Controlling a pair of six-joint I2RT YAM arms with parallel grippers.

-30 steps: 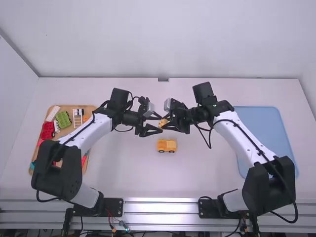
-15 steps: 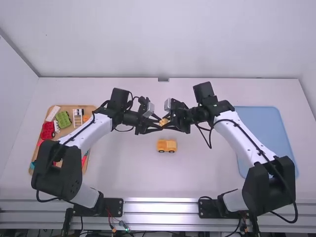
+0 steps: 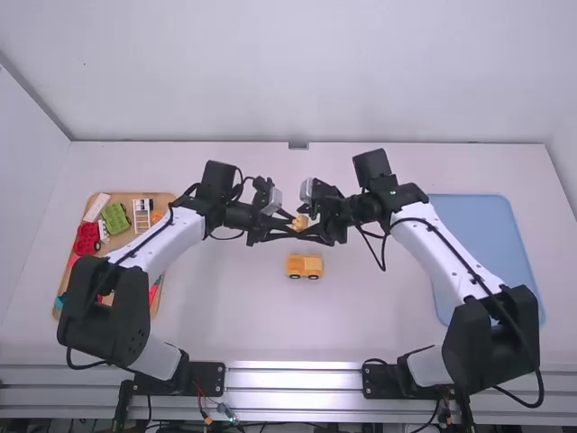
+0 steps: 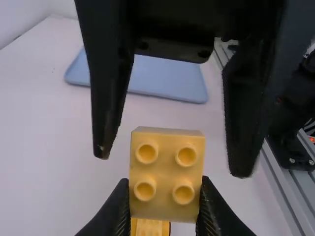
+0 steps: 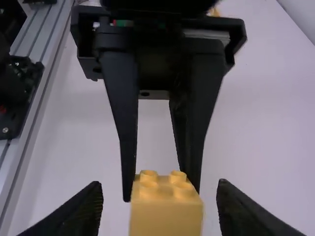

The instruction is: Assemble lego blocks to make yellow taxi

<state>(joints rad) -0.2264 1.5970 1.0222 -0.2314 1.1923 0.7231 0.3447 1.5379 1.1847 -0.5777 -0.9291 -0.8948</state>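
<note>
Near the table's middle, my left gripper point(image 3: 289, 225) and my right gripper point(image 3: 313, 229) meet at a small yellow block point(image 3: 300, 221). In the left wrist view, my left gripper point(image 4: 166, 199) is shut on the block point(image 4: 166, 172), whose studded face shows several round studs. The right wrist view has my right gripper point(image 5: 160, 209) open, its fingers standing apart on either side of the block point(image 5: 166, 216) with gaps between. A yellow toy vehicle body point(image 3: 305, 266) with dark wheels stands on the table below the grippers; part of it point(image 4: 150, 227) shows beneath the block.
At the left, a wooden tray point(image 3: 167, 197) holds red, green, white and other toy pieces, partly behind the left arm. A blue tray point(image 3: 487, 234) lies at the right, partly under the right arm.
My left gripper, open around the block a second ago, has shut on it. My right gripper has since opened and let the block go. Both arms have stayed nearly in place.
</note>
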